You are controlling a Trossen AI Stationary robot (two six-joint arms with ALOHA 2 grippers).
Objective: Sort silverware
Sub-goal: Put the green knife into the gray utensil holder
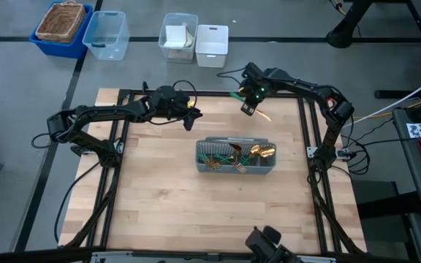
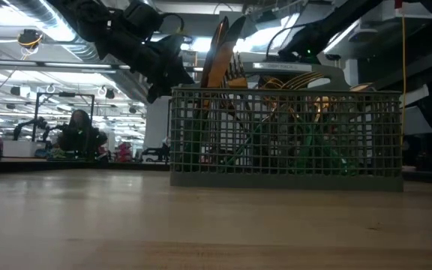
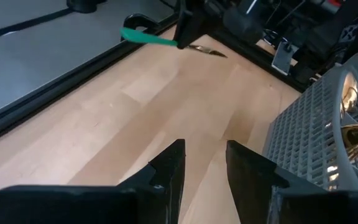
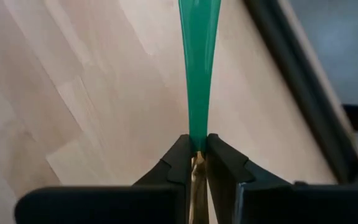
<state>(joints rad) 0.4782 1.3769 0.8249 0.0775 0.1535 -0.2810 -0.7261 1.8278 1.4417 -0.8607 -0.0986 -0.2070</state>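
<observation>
The grey mesh caddy (image 1: 236, 155) stands near the table's middle, and several gold pieces of silverware (image 1: 258, 152) with teal handles stand or lean in its compartments (image 2: 287, 139). My right gripper (image 1: 248, 109) hangs above the table beyond the caddy's far side. It is shut on one piece with a teal handle (image 1: 236, 93) and a gold working end (image 1: 264, 115). My left gripper (image 1: 194, 119) hovers open to the left of it, above bare wood, and nothing lies between its fingers (image 3: 204, 165). My right gripper pinches the piece between its two fingers where the teal handle meets the gold part (image 4: 197, 144). The fingers come steeply from above and lie across the piece. The handle (image 4: 199, 62) sticks out on one side and the gold end (image 3: 207, 51) on the other. The piece is lifted clear of the table.
Black frame rails (image 1: 196, 93) run along the table's edges. Beyond the far edge stand a blue bin (image 1: 61, 28), a clear bin (image 1: 107, 34) and white boxes (image 1: 196, 42). Bare wood (image 1: 196, 212) lies near of the caddy.
</observation>
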